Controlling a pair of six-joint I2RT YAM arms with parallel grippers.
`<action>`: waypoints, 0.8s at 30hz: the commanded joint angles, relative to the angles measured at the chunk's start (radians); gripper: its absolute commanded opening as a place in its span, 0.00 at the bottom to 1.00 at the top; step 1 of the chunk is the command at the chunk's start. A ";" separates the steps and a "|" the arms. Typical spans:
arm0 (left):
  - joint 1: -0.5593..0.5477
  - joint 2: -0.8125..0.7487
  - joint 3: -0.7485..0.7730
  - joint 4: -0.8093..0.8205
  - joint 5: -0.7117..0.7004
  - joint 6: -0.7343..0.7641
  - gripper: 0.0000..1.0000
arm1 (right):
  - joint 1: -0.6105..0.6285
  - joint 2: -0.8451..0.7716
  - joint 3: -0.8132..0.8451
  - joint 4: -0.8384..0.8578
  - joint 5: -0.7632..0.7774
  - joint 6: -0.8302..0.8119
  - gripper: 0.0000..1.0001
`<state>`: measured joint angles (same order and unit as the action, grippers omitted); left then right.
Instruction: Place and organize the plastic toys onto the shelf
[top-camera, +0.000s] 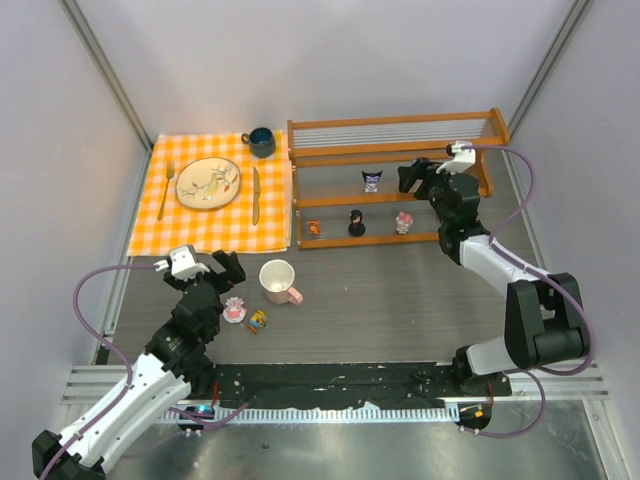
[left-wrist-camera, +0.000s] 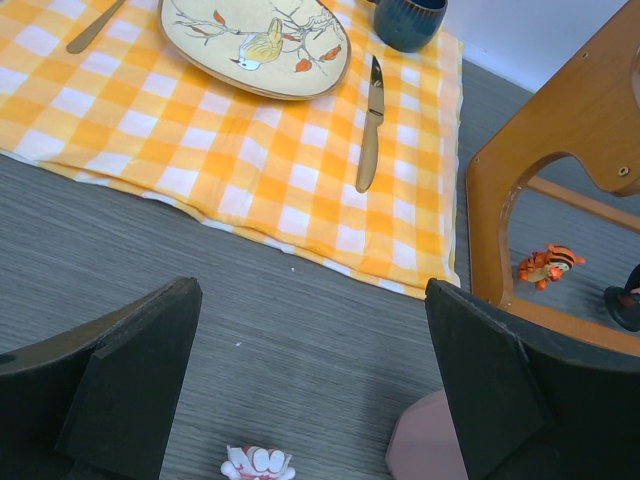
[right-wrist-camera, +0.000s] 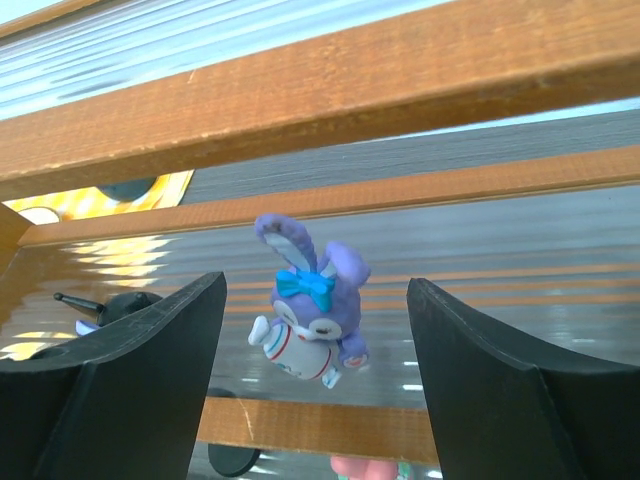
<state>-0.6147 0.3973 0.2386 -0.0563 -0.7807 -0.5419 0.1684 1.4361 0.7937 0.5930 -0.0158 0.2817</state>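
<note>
The shelf (top-camera: 395, 150) stands at the back right. My right gripper (top-camera: 408, 178) is at its middle tier, open, and a purple bunny toy (right-wrist-camera: 310, 305) with a blue bow stands tilted on the clear tier between the fingers, touching neither. The rail (right-wrist-camera: 330, 90) of the shelf runs above it. More toys stand on the shelf: a dark purple one (top-camera: 372, 181), a black one (top-camera: 356, 223), a pink one (top-camera: 403, 222) and an orange tiger (top-camera: 314, 229). My left gripper (top-camera: 213, 265) hangs open above the table, with a pink-white toy (left-wrist-camera: 258, 464) just below it and a yellow-orange toy (top-camera: 258, 321) nearby.
A white-and-pink mug (top-camera: 279, 281) stands upright right of my left gripper. The orange checked cloth (top-camera: 215, 215) at the back left carries a plate (top-camera: 208, 183), a fork (top-camera: 166, 190), a knife (top-camera: 256, 195) and a dark blue cup (top-camera: 261, 142).
</note>
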 joint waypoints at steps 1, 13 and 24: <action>0.004 -0.003 0.002 0.044 -0.014 0.002 1.00 | -0.004 -0.081 -0.023 0.008 0.013 -0.009 0.79; 0.003 -0.020 -0.001 0.038 -0.029 0.005 1.00 | -0.006 -0.270 -0.074 -0.177 -0.056 0.040 0.80; 0.004 0.089 0.073 -0.201 -0.115 -0.208 1.00 | 0.019 -0.646 -0.234 -0.467 -0.078 0.275 0.80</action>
<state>-0.6147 0.4114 0.2398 -0.1127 -0.8158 -0.6067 0.1688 0.9070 0.5846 0.2546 -0.0731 0.4503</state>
